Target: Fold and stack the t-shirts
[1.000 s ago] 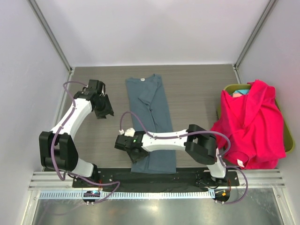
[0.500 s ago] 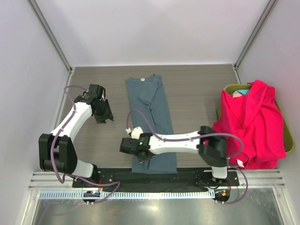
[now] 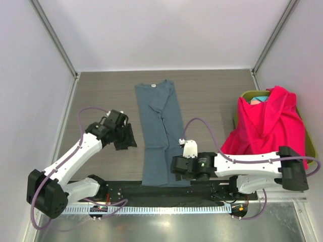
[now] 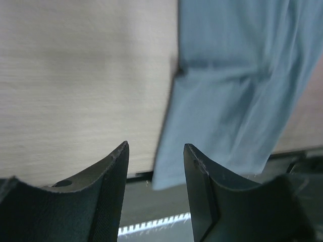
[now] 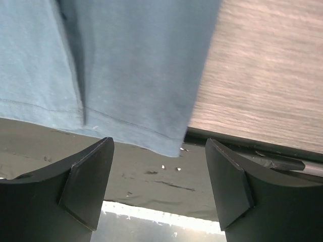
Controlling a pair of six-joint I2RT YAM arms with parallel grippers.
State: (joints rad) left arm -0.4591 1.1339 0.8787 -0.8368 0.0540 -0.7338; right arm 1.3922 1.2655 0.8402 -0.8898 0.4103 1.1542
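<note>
A slate grey-blue t-shirt (image 3: 162,132) lies on the table as a long narrow strip, its neck label at the far end and its hem hanging over the near edge. My left gripper (image 3: 129,142) hovers just left of the strip's middle, open with nothing between its fingers (image 4: 113,174); the left wrist view has the shirt (image 4: 237,85) beyond them. My right gripper (image 3: 174,166) is at the shirt's near right corner, jaws wide open and empty above the hem (image 5: 126,65). A bright pink-red t-shirt (image 3: 270,132) drapes over the bin.
The olive-green bin (image 3: 311,147) stands at the right edge, with a bit of teal cloth (image 3: 260,99) showing at its far side. A black mounting strip (image 3: 202,190) runs along the table's near edge. White walls and metal posts enclose the wooden table (image 3: 212,98).
My right gripper has crossed from the shirt's lower left edge to its lower right corner and opened wide. My left arm has swung nearer and rightward, up to the shirt's left edge.
</note>
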